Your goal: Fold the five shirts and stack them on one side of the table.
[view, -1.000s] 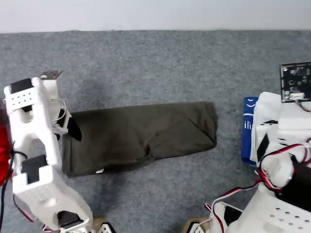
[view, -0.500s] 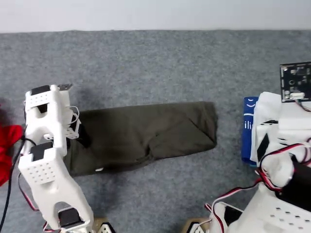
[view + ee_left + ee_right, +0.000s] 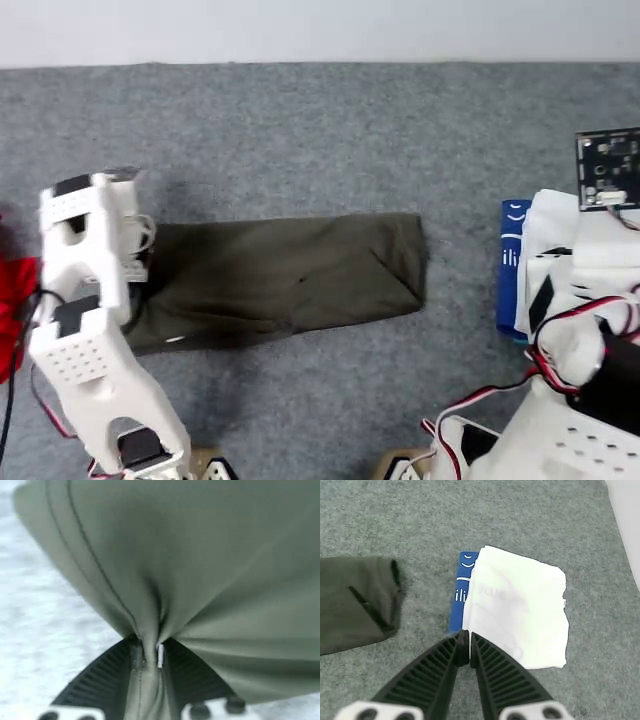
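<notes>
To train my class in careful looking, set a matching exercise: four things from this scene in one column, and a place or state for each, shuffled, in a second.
Things
1. olive shirt
2. white shirt
3. blue shirt
4. right gripper

Places or states
A. lies under another folded shirt
B. shut, holding nothing
C. pinched in the left gripper
D. lies on top of a folded shirt

Pairs: 1-C; 2-D; 3-A; 4-B
</notes>
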Action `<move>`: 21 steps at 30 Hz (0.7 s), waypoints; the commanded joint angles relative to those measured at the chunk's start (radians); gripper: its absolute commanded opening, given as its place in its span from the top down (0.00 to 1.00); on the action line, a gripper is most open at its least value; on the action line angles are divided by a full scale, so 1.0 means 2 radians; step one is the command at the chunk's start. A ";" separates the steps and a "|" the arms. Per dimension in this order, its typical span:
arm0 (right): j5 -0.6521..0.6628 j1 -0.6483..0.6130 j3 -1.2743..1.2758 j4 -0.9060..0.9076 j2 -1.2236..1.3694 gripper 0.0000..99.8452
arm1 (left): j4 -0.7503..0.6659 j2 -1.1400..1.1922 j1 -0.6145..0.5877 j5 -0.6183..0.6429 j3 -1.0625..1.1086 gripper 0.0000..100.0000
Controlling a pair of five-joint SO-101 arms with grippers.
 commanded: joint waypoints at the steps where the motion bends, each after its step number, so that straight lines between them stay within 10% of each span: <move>1: -0.001 0.007 -0.004 0.014 -0.007 0.99 | -0.014 -0.043 -0.035 -0.017 -0.010 0.99; 14: 0.035 0.007 -0.004 0.013 -0.007 0.99 | 0.104 -0.104 0.022 0.027 -0.145 0.99; 21: 0.035 0.006 -0.004 0.012 -0.007 0.99 | 0.104 -0.259 0.148 0.043 -0.040 0.99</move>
